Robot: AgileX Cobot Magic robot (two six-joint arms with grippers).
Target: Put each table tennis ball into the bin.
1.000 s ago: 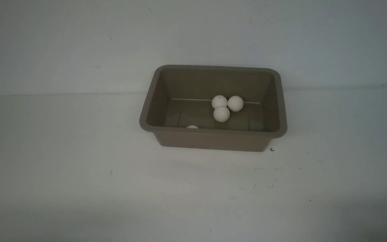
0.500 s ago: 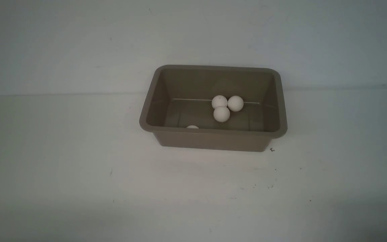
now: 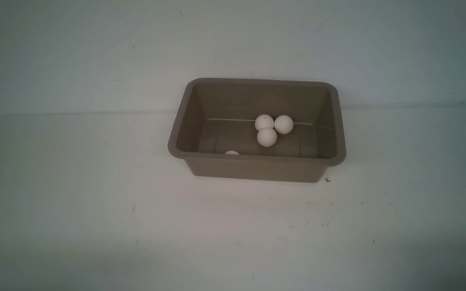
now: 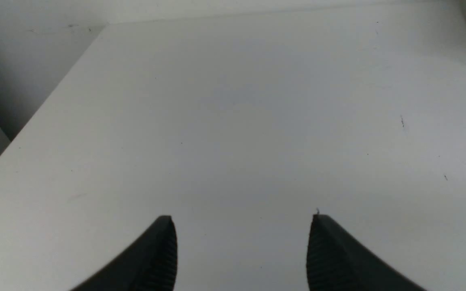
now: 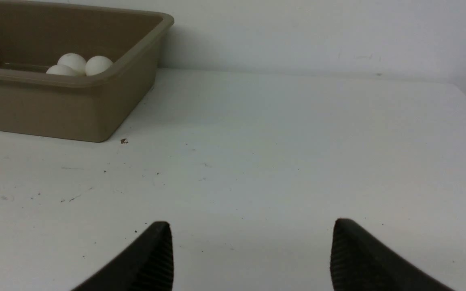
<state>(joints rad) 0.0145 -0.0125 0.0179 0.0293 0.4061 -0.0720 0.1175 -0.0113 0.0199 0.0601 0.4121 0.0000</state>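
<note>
Inside the bin (image 3: 340, 133), table tennis balls (image 3: 267, 137) show no legible logo; left end effector (image 4: 241, 252) and right end effector (image 5: 251, 256) gape empty.

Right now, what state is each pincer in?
Left pincer: open, holding nothing.
Right pincer: open, holding nothing.

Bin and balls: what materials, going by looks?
Bin: likely moulded plastic, taupe, dull satin; rounded corners, flared rim, one-piece walls. Table tennis balls: probably thin plastic or celluloid, white, matte; evenly round, no glare. Neither is certain from looks alone.
</note>
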